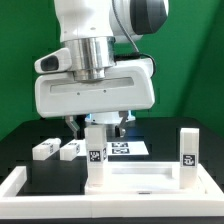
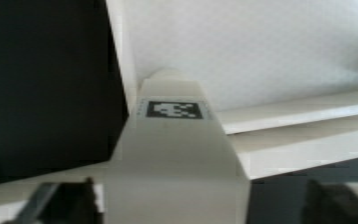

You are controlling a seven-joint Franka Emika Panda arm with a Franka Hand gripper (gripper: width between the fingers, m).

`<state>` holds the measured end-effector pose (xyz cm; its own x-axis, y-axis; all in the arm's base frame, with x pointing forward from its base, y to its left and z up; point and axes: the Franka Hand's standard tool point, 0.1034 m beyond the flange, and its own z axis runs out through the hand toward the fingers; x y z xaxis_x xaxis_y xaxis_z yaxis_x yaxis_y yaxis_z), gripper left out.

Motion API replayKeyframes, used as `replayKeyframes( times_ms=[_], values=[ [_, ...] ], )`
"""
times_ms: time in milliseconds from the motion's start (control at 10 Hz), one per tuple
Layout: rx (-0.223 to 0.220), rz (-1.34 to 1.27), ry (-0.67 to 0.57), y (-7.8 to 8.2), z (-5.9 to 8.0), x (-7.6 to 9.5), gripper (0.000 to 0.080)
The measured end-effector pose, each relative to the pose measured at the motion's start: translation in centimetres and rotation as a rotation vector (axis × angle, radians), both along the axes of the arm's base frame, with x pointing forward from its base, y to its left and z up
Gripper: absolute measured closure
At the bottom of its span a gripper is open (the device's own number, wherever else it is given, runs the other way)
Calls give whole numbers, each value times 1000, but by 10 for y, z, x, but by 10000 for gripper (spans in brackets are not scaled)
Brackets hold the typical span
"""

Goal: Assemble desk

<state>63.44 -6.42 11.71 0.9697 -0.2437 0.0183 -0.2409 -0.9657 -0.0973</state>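
The desk slab [image 1: 140, 178], white with a raised rim, lies at the front of the black table. One white leg [image 1: 95, 150] stands upright at its corner on the exterior view's left, and a second leg [image 1: 188, 150] stands at the corner on the right. My gripper [image 1: 97, 127] hangs straight over the first leg, jaws open to either side of its top. In the wrist view that leg [image 2: 172, 150] with its square marker fills the space between the fingers [image 2: 60, 200], with dark gaps on both sides. The slab [image 2: 265, 60] lies beyond it.
Two loose white legs [image 1: 45, 150] [image 1: 70, 150] lie on the black table on the exterior view's left. The marker board [image 1: 128, 148] lies flat behind the slab. A white frame [image 1: 15, 186] borders the table's front. A green wall stands behind.
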Motion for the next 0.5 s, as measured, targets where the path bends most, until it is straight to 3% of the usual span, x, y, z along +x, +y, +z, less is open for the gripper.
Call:
replayKeyframes(
  times_ms=[100,200,300,500],
  values=[
    [0,-1,0,0,0,0,430],
    [3,-62,5,0,0,0,430],
    [5,-111,10,0,0,0,511],
    [11,-222,20,1,-1,0,511]
  ],
)
